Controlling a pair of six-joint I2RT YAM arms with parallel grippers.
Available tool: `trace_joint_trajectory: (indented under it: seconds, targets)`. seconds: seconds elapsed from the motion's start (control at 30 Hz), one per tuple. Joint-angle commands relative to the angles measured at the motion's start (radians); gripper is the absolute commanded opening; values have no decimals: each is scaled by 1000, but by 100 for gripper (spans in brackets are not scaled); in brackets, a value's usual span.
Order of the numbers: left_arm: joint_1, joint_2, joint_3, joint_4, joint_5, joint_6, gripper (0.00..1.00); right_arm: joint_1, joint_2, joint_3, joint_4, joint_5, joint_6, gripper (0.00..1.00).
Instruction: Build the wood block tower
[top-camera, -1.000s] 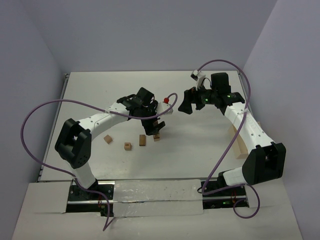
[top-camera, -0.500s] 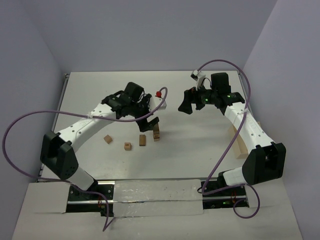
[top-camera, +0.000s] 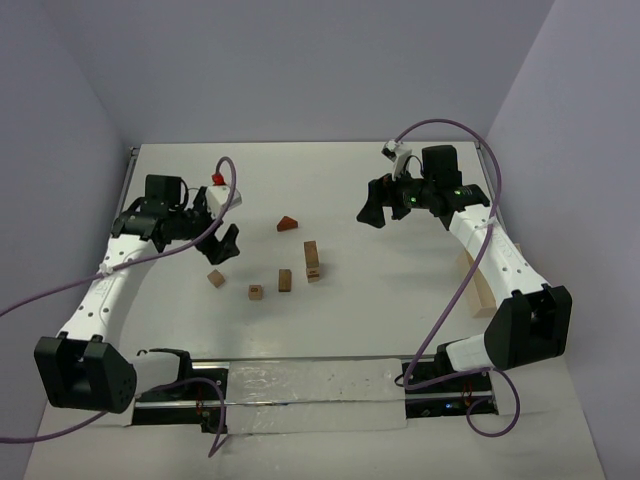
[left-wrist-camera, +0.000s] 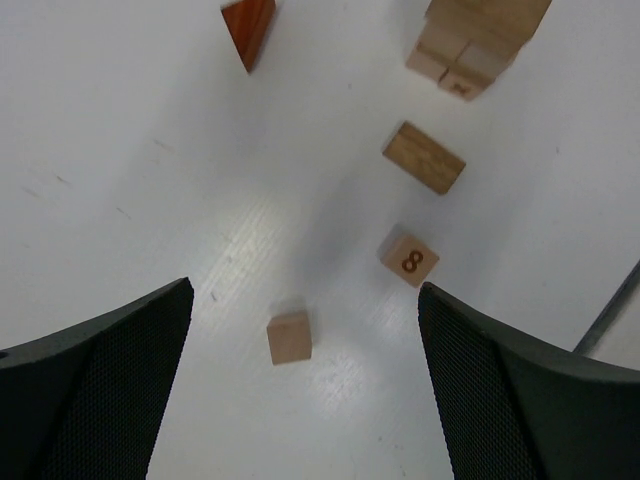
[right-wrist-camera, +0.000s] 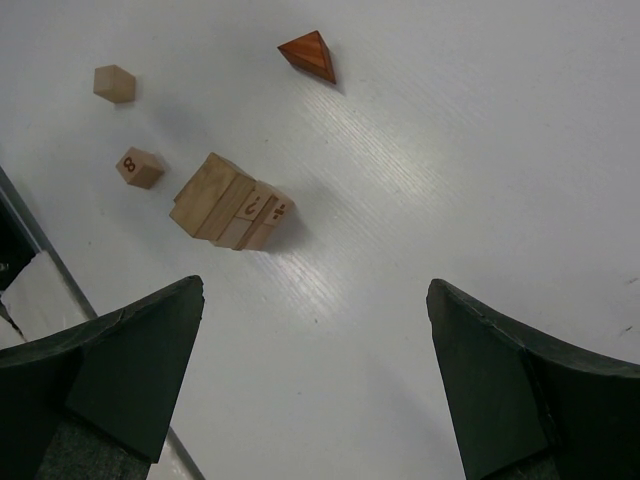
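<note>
Mid-worktop (top-camera: 400, 300): wood block tower (top-camera: 312, 260) upright, a short stack. Just left, toward the near-left corner: brick (top-camera: 285, 280), numbered cube (top-camera: 256, 292), plain cube (top-camera: 216, 278). Red-brown wedge (top-camera: 288, 223) lies farther back. Left gripper (top-camera: 222, 245) spread, empty, by the left edge. Right gripper (top-camera: 372, 212) spread, empty, toward the right edge.

White matte desk (top-camera: 330, 175), boxed in by plain lavender walls: back wall (top-camera: 300, 70), left wall (top-camera: 50, 150), right wall (top-camera: 590, 150). Thin dark rail (top-camera: 128, 165) along the left edge. Crinkled white strip (top-camera: 310, 385) along the near edge. Even diffuse light, soft shadows, faint sheen on desk in wrist views.
</note>
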Motion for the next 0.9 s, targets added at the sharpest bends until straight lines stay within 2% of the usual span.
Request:
trace_joint_trajectory:
  seconds: [0.0,0.13,0.23,0.3,0.43,0.6,0.87]
  targets:
    - [71,-29,-71,-33,74,139,98,-3,-5,25,11,21,-16,100]
    - [86,-29,-161,-1,10,242,87,-5,2,30,4,26,-19,100]
    - [108,-31,-249,33,-44,353,64,-1,9,35,-3,29,-21,100]
    - [131,-26,-284,35,-49,428,54,2,12,38,-6,30,-22,100]
    - [168,20,-305,42,-57,548,53,5,20,47,-16,33,-24,100]
    - [210,146,-249,52,-85,540,55,7,24,49,-20,41,-27,100]
    - [218,260,-201,66,-82,486,55,7,28,51,-23,41,-30,100]
